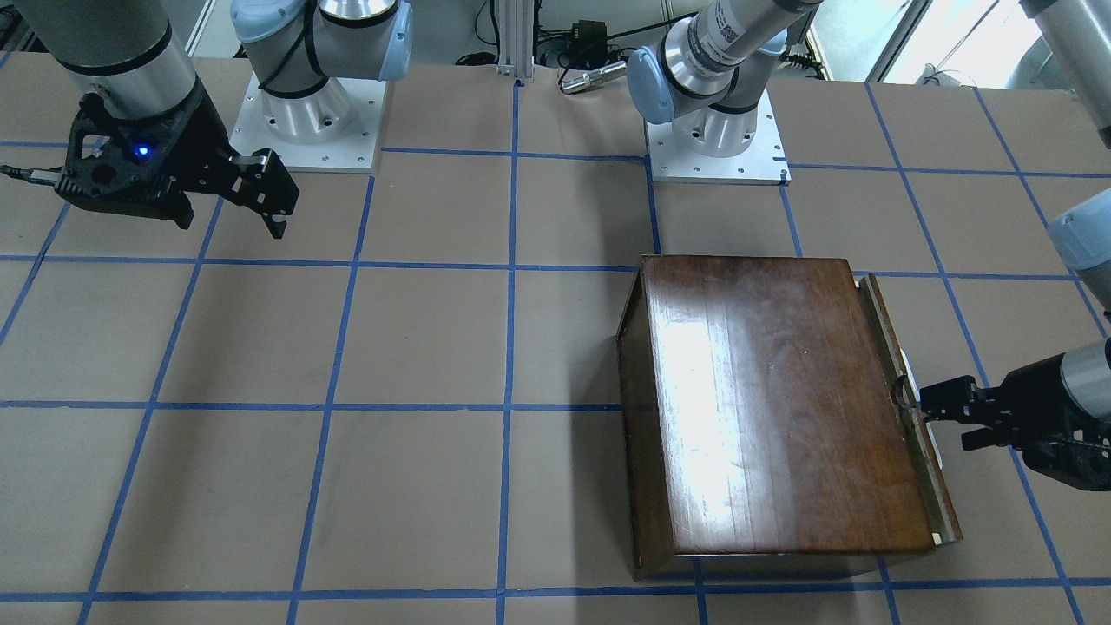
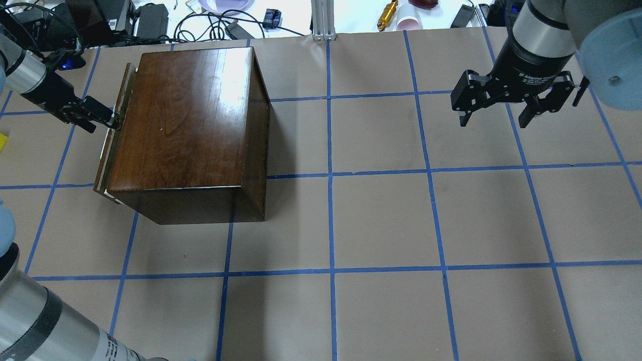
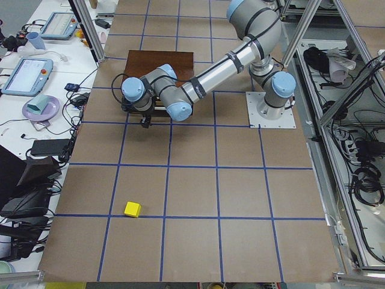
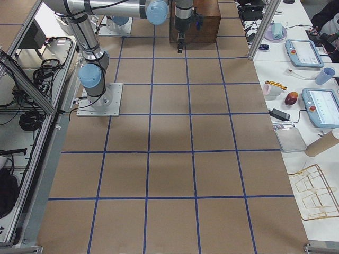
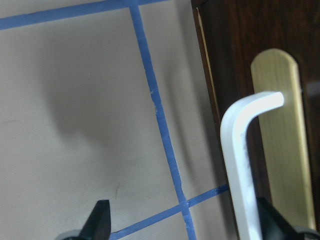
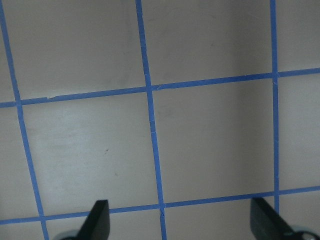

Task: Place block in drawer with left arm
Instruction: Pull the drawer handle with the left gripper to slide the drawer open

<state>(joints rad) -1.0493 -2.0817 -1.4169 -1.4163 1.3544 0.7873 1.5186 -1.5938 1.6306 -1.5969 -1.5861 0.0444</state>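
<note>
The drawer (image 2: 111, 138) sits in the left side of the dark wooden box (image 2: 185, 125), its dark front (image 1: 907, 408) slightly out from the box. My left gripper (image 2: 106, 120) is open right at the drawer front. In the left wrist view the silver handle (image 5: 242, 165) on its brass plate stands between the jaws (image 5: 185, 225), close to the right fingertip (image 5: 270, 217). The yellow block (image 3: 132, 209) lies on the table well apart from the box, a sliver of it at the overhead view's left edge (image 2: 2, 140). My right gripper (image 2: 496, 118) is open and empty above the table.
The brown table (image 2: 381, 220) carries a blue tape grid. Cables, tablets and small items lie beyond the far edge (image 2: 220, 15). The two arm bases (image 1: 304, 121) stand at the robot's side.
</note>
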